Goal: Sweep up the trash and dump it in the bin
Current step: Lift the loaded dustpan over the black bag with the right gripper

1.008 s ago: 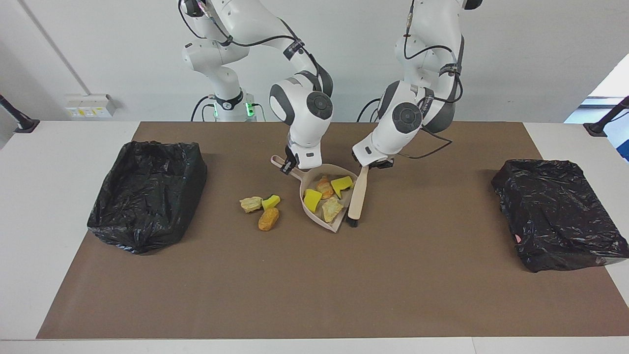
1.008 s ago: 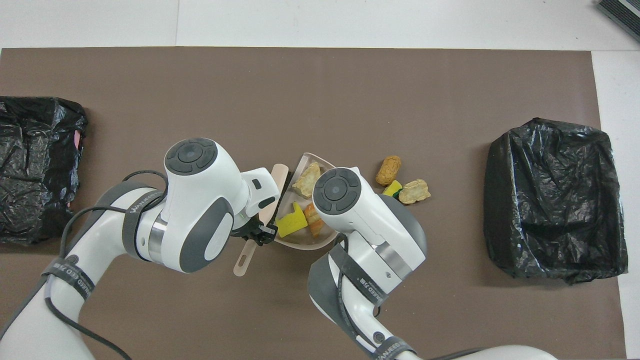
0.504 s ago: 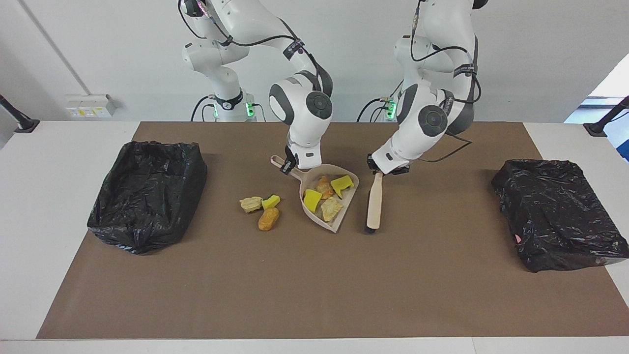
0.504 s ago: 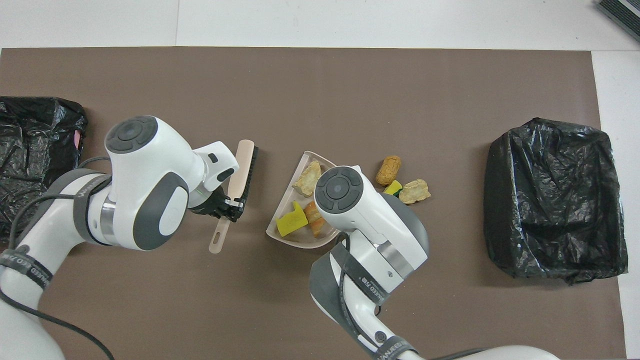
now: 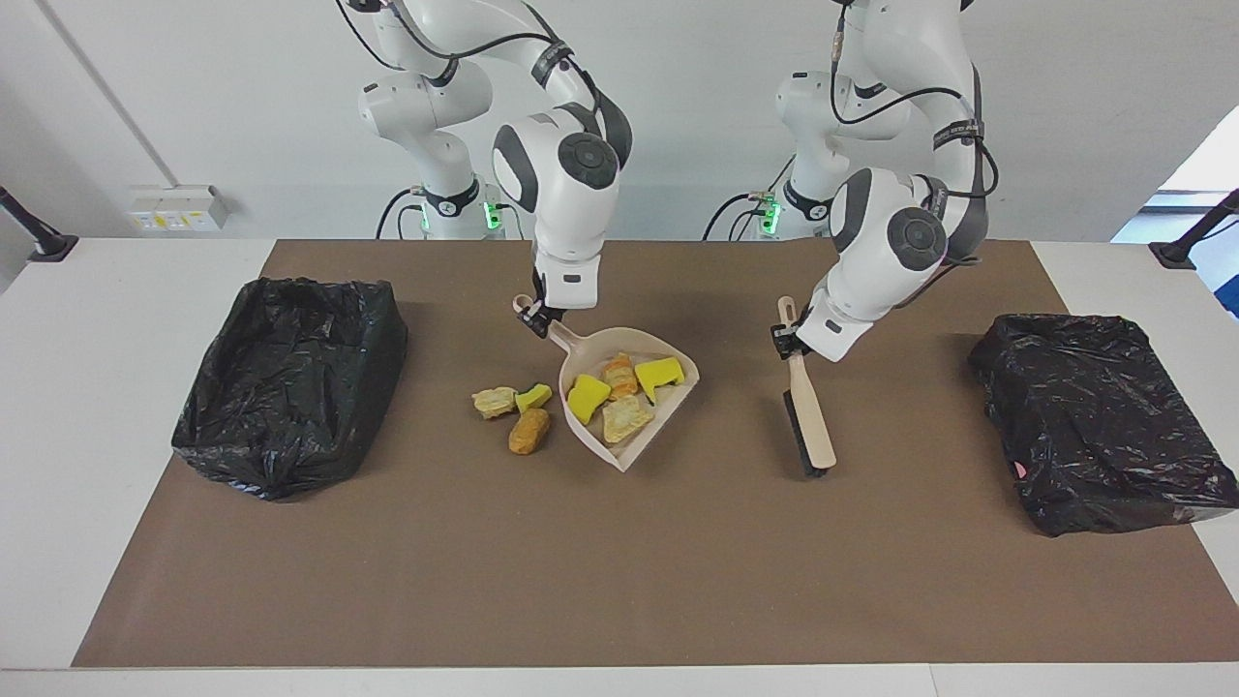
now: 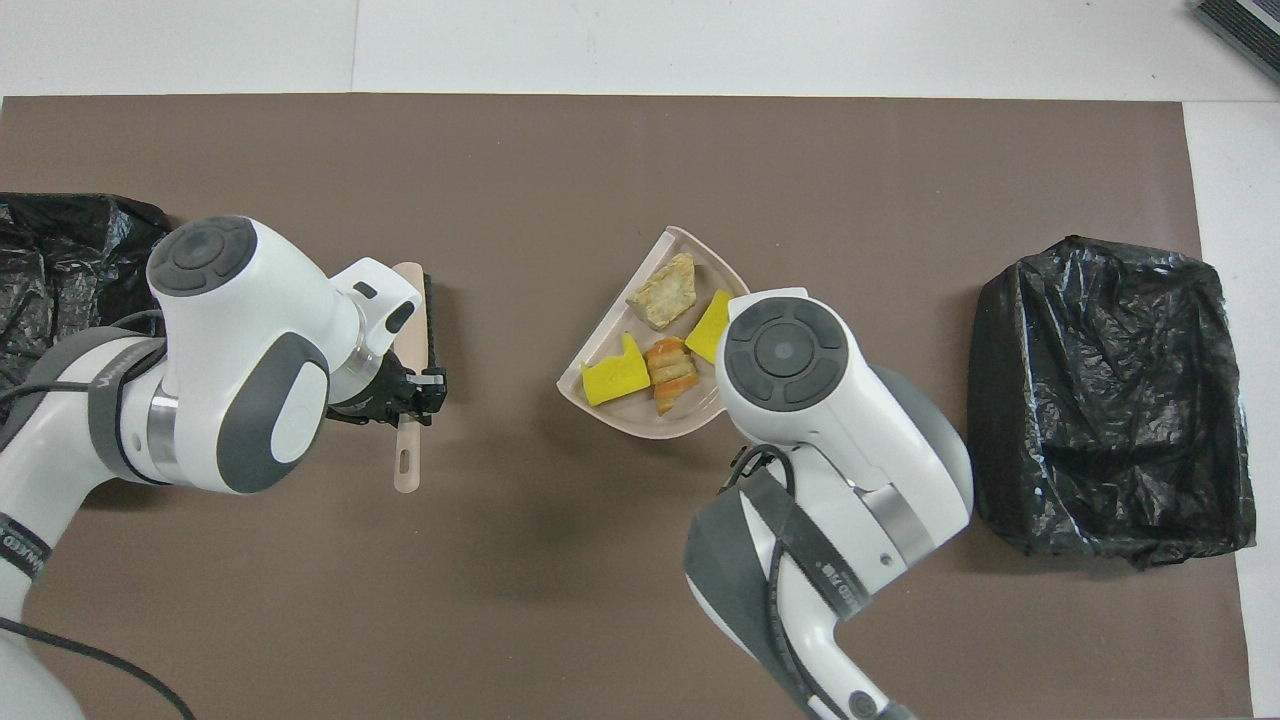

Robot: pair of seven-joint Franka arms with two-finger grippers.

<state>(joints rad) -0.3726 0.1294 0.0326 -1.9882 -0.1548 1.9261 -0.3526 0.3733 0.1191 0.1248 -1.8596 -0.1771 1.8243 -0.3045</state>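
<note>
Yellow and tan trash (image 5: 619, 392) chunks in dustpan (image 5: 668, 426) gripped by right tool (image 5: 535, 317)

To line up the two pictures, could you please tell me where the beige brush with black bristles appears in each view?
Facing view: the beige brush with black bristles lies right of centre, its handle in the left tool.
Overhead view: the brush shows left of centre, beside the left arm's wrist.
Shared landmark: the beige plastic dustpan holding trash chunks, mid-table.
</note>
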